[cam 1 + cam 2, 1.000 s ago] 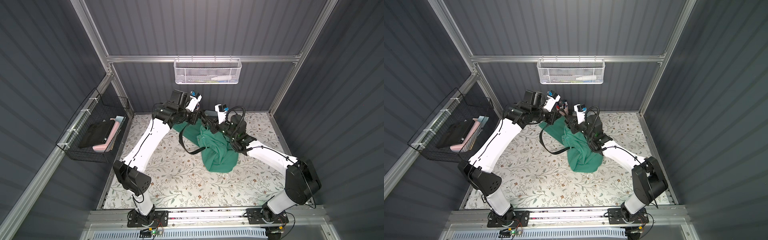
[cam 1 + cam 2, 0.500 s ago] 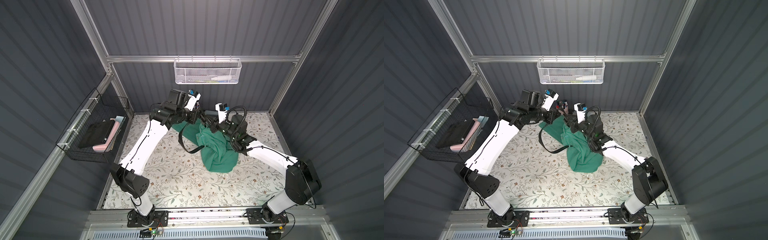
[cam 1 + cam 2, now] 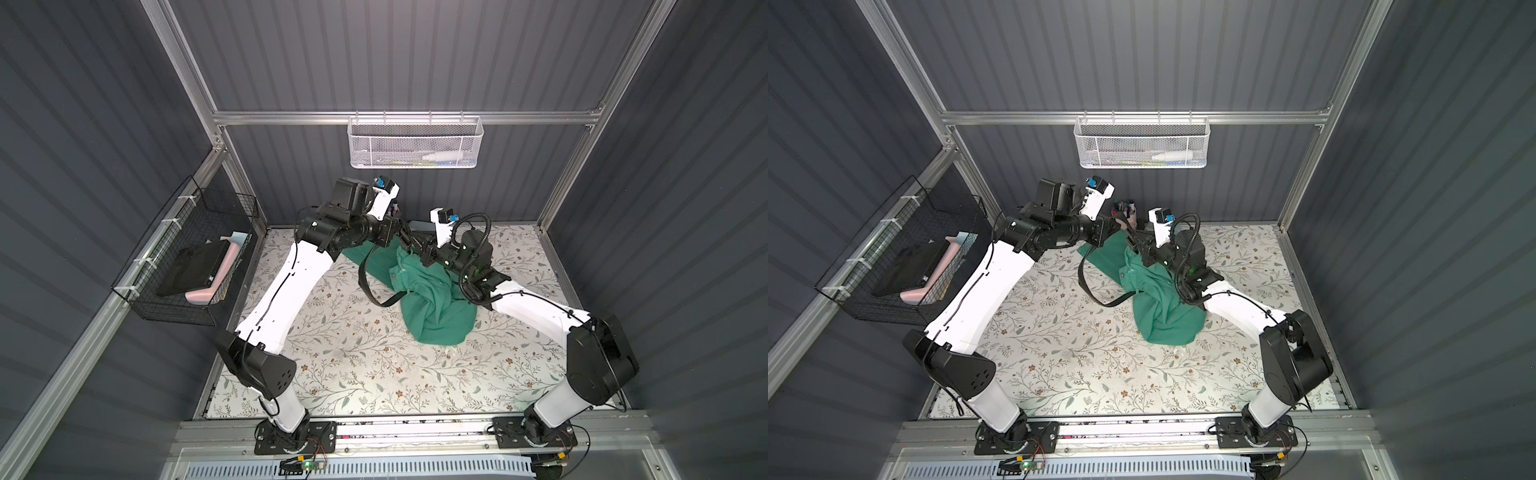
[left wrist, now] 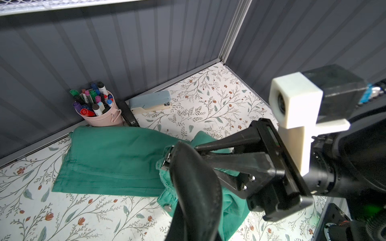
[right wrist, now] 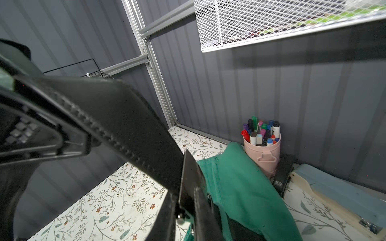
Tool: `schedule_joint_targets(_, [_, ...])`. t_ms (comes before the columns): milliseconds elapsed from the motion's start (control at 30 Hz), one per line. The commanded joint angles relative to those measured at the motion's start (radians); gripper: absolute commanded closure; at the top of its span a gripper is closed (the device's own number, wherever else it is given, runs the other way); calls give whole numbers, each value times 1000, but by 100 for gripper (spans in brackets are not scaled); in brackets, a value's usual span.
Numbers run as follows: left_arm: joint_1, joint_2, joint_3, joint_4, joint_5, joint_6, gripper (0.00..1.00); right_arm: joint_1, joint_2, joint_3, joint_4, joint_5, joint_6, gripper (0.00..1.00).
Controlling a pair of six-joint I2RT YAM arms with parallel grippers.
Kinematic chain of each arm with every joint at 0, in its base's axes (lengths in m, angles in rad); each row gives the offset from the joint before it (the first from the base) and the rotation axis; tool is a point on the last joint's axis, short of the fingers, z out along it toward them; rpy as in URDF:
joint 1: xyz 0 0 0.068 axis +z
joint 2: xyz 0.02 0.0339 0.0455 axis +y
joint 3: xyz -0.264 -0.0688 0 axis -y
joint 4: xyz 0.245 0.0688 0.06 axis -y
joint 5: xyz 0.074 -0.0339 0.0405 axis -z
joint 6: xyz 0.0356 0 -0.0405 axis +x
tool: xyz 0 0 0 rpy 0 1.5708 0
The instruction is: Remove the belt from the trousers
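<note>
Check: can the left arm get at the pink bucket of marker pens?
Probably in reach: the pink pen bucket stands beyond the left hand, only flat green cloth trousers between. But that hand is shut on the black leather belt.

Can't see much up close, honestly. The belt [image 4: 194, 187] sits right over the tips of my right pincer [image 4: 167, 159], blurry and chopped off by the frame edge, so no clue whether they're pinching anything. Below my left pincer [image 3: 404, 244] it dives under the trousers [image 3: 436, 303] and the rest is buried. Past both pincers, a black gadget [image 4: 130, 116] is half behind the pen cup [image 4: 100, 120], and whatever's in the white mesh basket [image 3: 374, 141] is too tiny.
</note>
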Motion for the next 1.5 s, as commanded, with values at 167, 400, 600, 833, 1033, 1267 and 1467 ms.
schedule_joint_targets(167, [-6,-214,79,280,143,-23,100,-56,107,-77,-343,145,20,83])
schedule_joint_targets(400, [-5,-221,82,286,146,-26,100,-60,119,-76,-346,130,23,92])
schedule_joint_targets(600, [-6,-227,84,291,143,-26,100,-61,122,-77,-344,127,20,100])
schedule_joint_targets(833, [-5,-237,79,307,146,-28,100,-64,125,-80,-345,135,26,84])
schedule_joint_targets(1033, [-5,-249,74,314,144,-32,100,-67,126,-86,-344,135,31,83])
schedule_joint_targets(1267, [-5,-265,73,320,141,-31,100,-69,129,-93,-342,130,35,92])
schedule_joint_targets(1467, [-6,-274,69,322,140,-29,100,-72,122,-102,-335,116,36,100])
